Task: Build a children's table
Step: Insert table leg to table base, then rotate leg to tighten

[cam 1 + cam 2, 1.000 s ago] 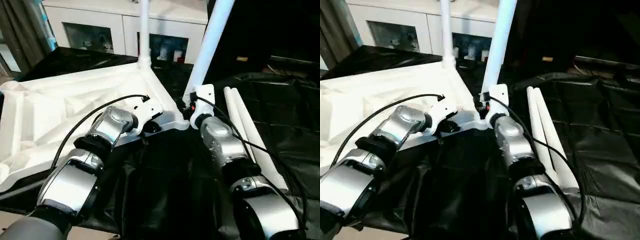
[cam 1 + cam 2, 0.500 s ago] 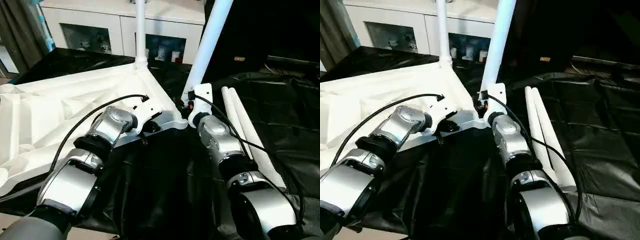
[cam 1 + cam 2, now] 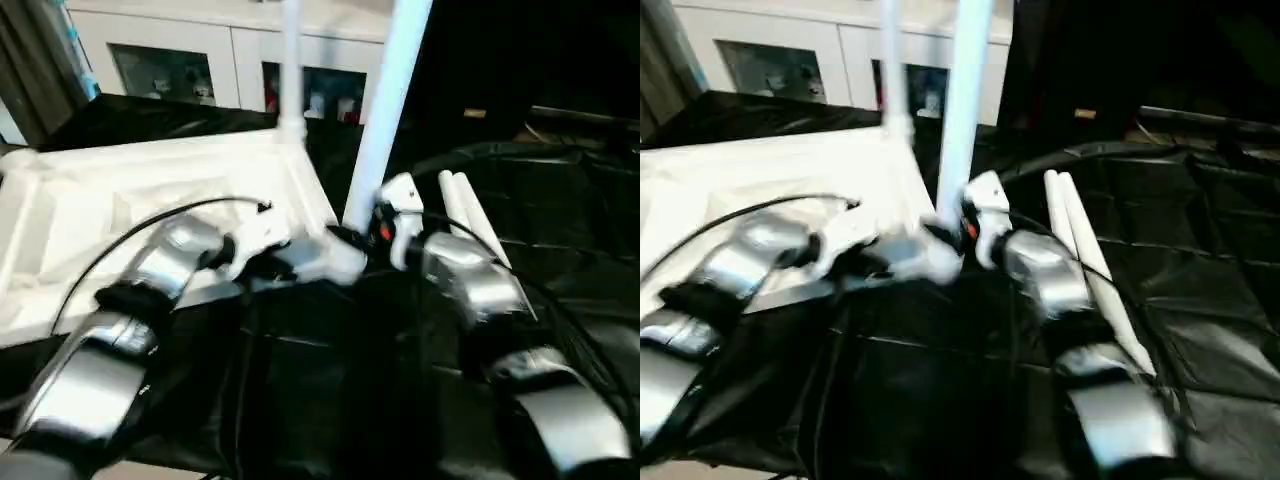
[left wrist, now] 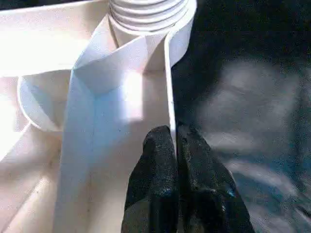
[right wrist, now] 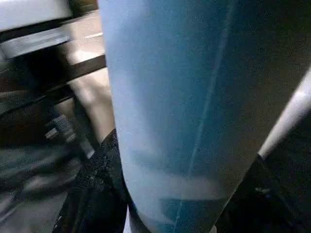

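Left gripper pinches the thin rim of the upturned children's table top near its corner socket, on the black-draped work table. Right gripper clasps a leg standing upright at that corner; two spare legs lie just beside.

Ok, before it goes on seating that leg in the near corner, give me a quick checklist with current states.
1. Left gripper pinching the tabletop rim, jaws shut on it: ok.
2. Right gripper around the near leg, fingers on either side: ok.
3. Near leg upright over the corner socket: leans slightly; fully seated: cannot tell.
4. Far leg standing in its socket: ok.
5. Two spare legs lying on the black cloth beside the right arm, in reach: ok.
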Tool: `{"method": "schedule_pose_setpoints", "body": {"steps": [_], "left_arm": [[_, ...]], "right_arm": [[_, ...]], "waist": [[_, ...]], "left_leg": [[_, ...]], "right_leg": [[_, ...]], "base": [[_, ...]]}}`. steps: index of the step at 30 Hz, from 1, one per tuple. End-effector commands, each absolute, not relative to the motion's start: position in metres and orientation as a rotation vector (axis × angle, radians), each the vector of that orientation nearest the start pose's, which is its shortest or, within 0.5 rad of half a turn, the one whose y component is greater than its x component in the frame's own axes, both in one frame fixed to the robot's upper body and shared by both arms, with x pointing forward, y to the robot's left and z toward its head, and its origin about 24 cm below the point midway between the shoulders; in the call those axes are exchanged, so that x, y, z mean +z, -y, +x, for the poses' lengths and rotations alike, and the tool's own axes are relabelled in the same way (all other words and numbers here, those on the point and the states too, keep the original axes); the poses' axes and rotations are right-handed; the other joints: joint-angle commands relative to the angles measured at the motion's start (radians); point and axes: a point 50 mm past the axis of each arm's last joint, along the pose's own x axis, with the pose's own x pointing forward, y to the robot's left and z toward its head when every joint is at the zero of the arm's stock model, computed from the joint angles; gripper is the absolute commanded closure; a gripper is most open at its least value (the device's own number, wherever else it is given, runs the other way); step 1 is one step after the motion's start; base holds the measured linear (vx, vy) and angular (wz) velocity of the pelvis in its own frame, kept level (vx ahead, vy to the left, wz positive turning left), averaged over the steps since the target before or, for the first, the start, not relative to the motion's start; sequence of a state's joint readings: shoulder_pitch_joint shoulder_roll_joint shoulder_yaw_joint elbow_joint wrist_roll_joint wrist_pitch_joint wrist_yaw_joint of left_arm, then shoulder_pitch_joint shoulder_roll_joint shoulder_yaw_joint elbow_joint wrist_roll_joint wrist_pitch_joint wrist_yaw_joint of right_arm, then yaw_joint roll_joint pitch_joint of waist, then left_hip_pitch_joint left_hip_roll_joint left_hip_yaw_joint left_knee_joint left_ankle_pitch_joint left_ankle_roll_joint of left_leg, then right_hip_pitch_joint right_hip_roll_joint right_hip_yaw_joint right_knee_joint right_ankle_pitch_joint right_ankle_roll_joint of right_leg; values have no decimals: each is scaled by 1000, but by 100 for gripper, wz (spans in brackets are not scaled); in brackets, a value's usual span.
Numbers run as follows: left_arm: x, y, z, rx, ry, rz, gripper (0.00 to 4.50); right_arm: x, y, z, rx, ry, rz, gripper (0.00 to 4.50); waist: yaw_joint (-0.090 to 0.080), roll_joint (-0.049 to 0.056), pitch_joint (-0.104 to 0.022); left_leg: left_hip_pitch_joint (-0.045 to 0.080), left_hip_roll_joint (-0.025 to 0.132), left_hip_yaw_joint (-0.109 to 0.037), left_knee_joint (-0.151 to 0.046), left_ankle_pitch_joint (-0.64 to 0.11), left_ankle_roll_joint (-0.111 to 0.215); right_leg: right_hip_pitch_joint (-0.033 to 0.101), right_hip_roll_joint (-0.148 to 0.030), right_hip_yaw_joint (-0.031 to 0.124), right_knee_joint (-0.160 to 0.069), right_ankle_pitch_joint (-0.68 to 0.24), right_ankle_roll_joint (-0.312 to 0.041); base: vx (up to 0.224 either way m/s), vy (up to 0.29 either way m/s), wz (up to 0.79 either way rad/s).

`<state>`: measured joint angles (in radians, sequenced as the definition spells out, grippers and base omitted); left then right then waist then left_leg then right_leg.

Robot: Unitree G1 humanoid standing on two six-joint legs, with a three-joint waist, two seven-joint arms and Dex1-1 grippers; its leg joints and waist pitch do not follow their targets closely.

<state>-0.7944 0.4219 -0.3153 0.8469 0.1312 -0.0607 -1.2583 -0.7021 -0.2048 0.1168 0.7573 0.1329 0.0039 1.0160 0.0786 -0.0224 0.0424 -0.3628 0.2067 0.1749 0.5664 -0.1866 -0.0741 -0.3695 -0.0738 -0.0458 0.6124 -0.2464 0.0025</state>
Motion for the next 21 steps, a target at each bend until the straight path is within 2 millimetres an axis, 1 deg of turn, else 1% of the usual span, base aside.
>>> {"method": "schedule_pose_setpoints", "body": {"steps": [1,3,4,5,6,7,11,14,15,16,17,18,19,20,21], "left_arm": [[95,-133,340,-1499,-351,654,450],[96,-134,338,-1525,-345,641,450],[96,-135,336,-1545,-346,636,450],[96,-135,336,-1545,-346,636,450],[96,-137,333,-1568,-352,635,450],[96,-139,331,-1591,-352,635,450],[96,-140,330,-1596,-350,624,450],[95,-139,331,-1581,-343,628,450],[95,-138,333,-1565,-339,624,450],[95,-138,333,-1565,-339,624,450],[96,-137,334,-1553,-331,622,450],[96,-135,337,-1524,-329,617,450],[96,-134,339,-1507,-331,617,450],[97,-131,347,-1419,-344,629,450],[97,-130,349,-1387,-351,632,450]], "right_arm": [[31,108,319,1264,-420,-112,263],[32,111,315,1312,-432,-108,263],[31,113,311,1347,-442,-107,263],[31,113,311,1347,-442,-107,263],[31,114,307,1378,-452,-105,263],[30,116,302,1412,-462,-101,263],[28,115,299,1429,-467,-96,263],[27,113,299,1407,-459,-95,263],[25,112,304,1328,-439,-108,263],[25,112,304,1328,-439,-108,263],[24,111,310,1244,-423,-118,263],[22,110,318,1124,-405,-119,263],[21,110,321,1081,-403,-114,263],[20,110,329,942,-403,-90,263],[20,110,332,899,-403,-82,263]], "waist": [[6,15,-59],[14,14,-57],[17,15,-58],[17,15,-58],[18,15,-56],[19,15,-57],[22,15,-59],[23,14,-60],[24,16,-60],[23,16,-59],[23,15,-59],[19,14,-55],[12,14,-51],[8,14,-48],[5,16,-45]], "left_leg": [[15,33,1,-50,-63,90],[16,34,1,-51,-79,81],[17,35,0,-52,-85,73],[17,35,0,-52,-83,70],[16,34,1,-53,-87,65],[17,33,0,-53,-88,61],[17,32,0,-52,-84,53],[17,31,0,-51,-74,49],[16,30,0,-51,-71,47],[16,30,0,-52,-71,42],[17,30,0,-52,-77,39],[17,30,0,-57,-111,24],[16,29,-3,-63,-147,-1],[18,29,-4,-67,-171,-14],[25,30,-4,-71,-217,-43]], "right_leg": [[45,-62,33,-34,302,-318],[45,-63,34,-36,263,-314],[45,-64,34,-37,249,-314],[44,-63,34,-36,248,-314],[42,-63,34,-37,237,-312],[43,-62,34,-37,229,-309],[42,-62,34,-36,236,-309],[42,-62,34,-35,240,-307],[42,-62,34,-34,242,-306],[41,-62,34,-35,240,-304],[40,-63,34,-35,232,-302],[37,-67,36,-40,172,-299],[37,-71,38,-46,91,-290],[35,-69,39,-51,43,-283],[29,-70,43,-59,-44,-274]], "base": [[0,0,0],[0,0,0],[0,0,0],[0,0,0],[0,0,0],[0,0,0],[0,0,0],[0,0,0],[0,0,0],[0,0,0],[0,0,0],[0,0,0],[0,0,0],[0,0,0],[0,0,0]]}}
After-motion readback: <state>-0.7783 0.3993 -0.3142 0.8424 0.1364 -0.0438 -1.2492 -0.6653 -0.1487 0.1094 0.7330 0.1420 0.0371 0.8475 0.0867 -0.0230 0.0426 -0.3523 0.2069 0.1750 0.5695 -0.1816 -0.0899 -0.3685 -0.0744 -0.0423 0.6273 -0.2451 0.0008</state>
